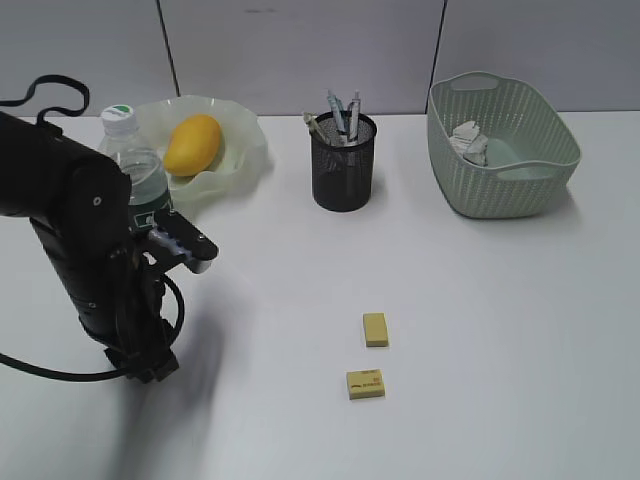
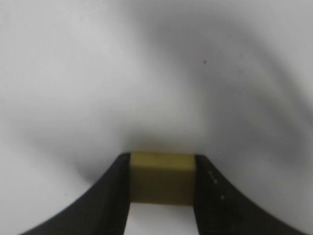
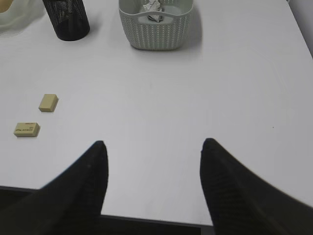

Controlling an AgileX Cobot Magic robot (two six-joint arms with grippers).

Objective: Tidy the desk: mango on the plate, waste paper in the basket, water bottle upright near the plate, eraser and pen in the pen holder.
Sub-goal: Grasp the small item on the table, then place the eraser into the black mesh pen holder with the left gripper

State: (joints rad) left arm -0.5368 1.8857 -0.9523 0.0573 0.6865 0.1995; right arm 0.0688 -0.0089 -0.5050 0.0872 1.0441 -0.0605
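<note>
Exterior view: my left arm is low at the tabletop's (image 1: 480, 340) left front. Mango (image 1: 192, 144), smooth yellow-orange, lies in the wavy pale-green plate (image 1: 245, 150) at the rear left; water bottle (image 1: 135, 170) upright just beside it, label writing unreadable. Pens stand in the black mesh pen holder (image 1: 343, 165). Waste paper (image 1: 468, 142) sits in the basket (image 1: 500, 150). Two yellow erasers (image 1: 375, 329) lie near the front; the nearer one (image 1: 366, 384) bears a dark mark, illegible.

Left wrist view: my left hand (image 2: 162, 178) is clamped on a plain yellow eraser (image 2: 162, 177).

Right wrist view: my right hand (image 3: 152, 183) is apart, holding nothing.
</note>
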